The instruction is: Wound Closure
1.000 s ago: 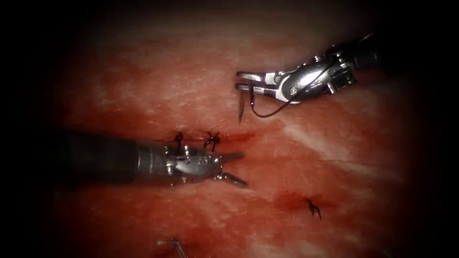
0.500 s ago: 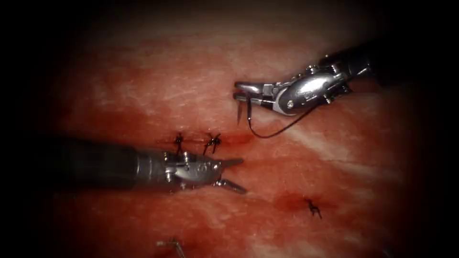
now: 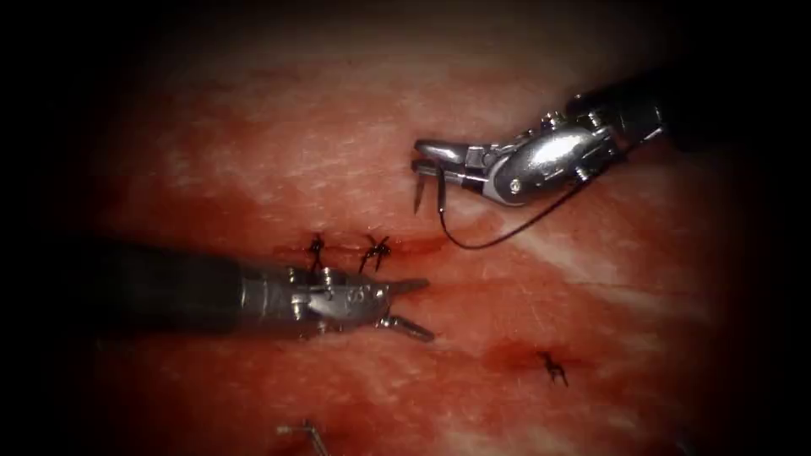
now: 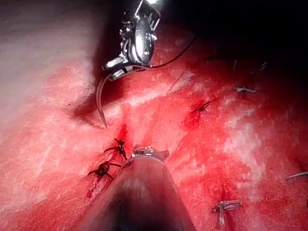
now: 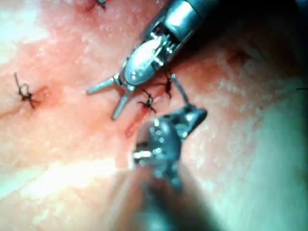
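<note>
Two tools working over the tissue [image 3: 279, 169]. Starting left: left tool [image 3: 411, 306] lying low over the tissue, jaws spread in a clear V, gripping nothing, tips pointing right. Same spread jaws showing in the right wrist view [image 5: 109, 98], empty. Sitting just above its wrist: two dark knots [image 3: 376, 249] on the cut [image 3: 414, 247], red fluid [image 3: 473, 295] pooling around and right of them. Further knot [image 3: 553, 367] lying well to the lower right; small grey object [image 3: 304, 432] lying near the bottom edge.

Moving right: right tool [image 3: 431, 160] hanging above and right of the knots, jaws clamped on the needle [image 3: 419, 192] near its rear end. Needle curving down from the jaws, point aiming at the tissue, hanging clear, not in the tissue; left wrist view [image 4: 100, 103] showing the tip close above the surface, just up from the cut. Thread [image 3: 498, 236] trailing from the needle's rear end, sagging in a loop under the right tool and running back up toward its wrist.
</note>
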You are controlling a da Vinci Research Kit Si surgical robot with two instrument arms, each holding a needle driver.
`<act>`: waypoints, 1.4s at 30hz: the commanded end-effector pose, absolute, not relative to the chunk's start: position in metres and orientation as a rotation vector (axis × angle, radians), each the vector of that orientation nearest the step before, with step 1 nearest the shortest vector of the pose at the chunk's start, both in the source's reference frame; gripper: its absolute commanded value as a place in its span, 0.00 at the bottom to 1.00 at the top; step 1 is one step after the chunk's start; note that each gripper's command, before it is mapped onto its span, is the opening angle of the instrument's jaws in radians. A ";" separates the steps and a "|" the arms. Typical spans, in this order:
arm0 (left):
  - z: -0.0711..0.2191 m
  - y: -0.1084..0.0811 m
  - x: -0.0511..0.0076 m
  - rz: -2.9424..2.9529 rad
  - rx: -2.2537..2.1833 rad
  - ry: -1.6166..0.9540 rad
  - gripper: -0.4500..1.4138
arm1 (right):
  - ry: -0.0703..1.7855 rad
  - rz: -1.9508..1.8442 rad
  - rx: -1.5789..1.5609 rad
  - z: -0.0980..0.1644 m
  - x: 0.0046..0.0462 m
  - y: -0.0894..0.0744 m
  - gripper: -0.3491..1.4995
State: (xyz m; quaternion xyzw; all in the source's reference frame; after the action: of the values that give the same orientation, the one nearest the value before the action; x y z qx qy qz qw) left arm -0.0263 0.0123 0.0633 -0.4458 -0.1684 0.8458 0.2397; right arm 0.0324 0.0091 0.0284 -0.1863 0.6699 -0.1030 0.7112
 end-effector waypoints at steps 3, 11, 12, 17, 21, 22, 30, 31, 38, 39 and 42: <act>0.064 0.012 -0.0266 2.316 -1.216 -0.464 0.50 | 1.485 -0.238 -0.412 0.030 0.0328 0.009 0.00; 0.064 0.012 -0.0266 2.316 -1.216 -0.464 0.50 | 1.488 -0.239 -0.411 0.029 0.0331 0.008 0.00; 0.064 0.012 -0.0266 2.316 -1.215 -0.464 0.50 | 1.488 -0.241 -0.413 0.030 0.0332 0.008 0.00; 0.064 0.012 -0.0265 2.316 -1.216 -0.465 0.50 | 1.486 -0.244 -0.417 0.030 0.0332 0.008 0.00; 0.064 0.012 -0.0265 2.316 -1.216 -0.465 0.50 | 1.484 -0.252 -0.420 0.031 0.0336 0.007 0.00; 0.064 0.012 -0.0265 2.316 -1.216 -0.465 0.50 | 1.484 -0.254 -0.422 0.031 0.0337 0.007 0.00; 0.064 0.012 -0.0261 2.316 -1.218 -0.470 0.50 | 1.482 -0.271 -0.430 0.032 0.0338 0.006 0.00; 0.064 0.012 -0.0261 2.316 -1.218 -0.470 0.50 | 1.483 -0.274 -0.432 0.032 0.0339 0.006 0.00; 0.064 0.012 -0.0258 2.317 -1.220 -0.472 0.50 | 1.481 -0.288 -0.433 0.034 0.0342 0.003 0.00; 0.064 0.012 -0.0257 2.317 -1.220 -0.473 0.50 | 1.479 -0.284 -0.431 0.034 0.0341 0.003 0.00; 0.064 0.012 -0.0256 2.317 -1.221 -0.473 0.50 | 1.473 -0.275 -0.423 0.035 0.0340 0.002 0.00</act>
State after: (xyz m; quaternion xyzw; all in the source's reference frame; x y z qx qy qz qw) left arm -0.0251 0.0128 0.0634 -0.4460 -0.1714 0.8457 0.2376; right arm 0.0336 0.0030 0.0344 -0.1910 0.6651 -0.1253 0.7109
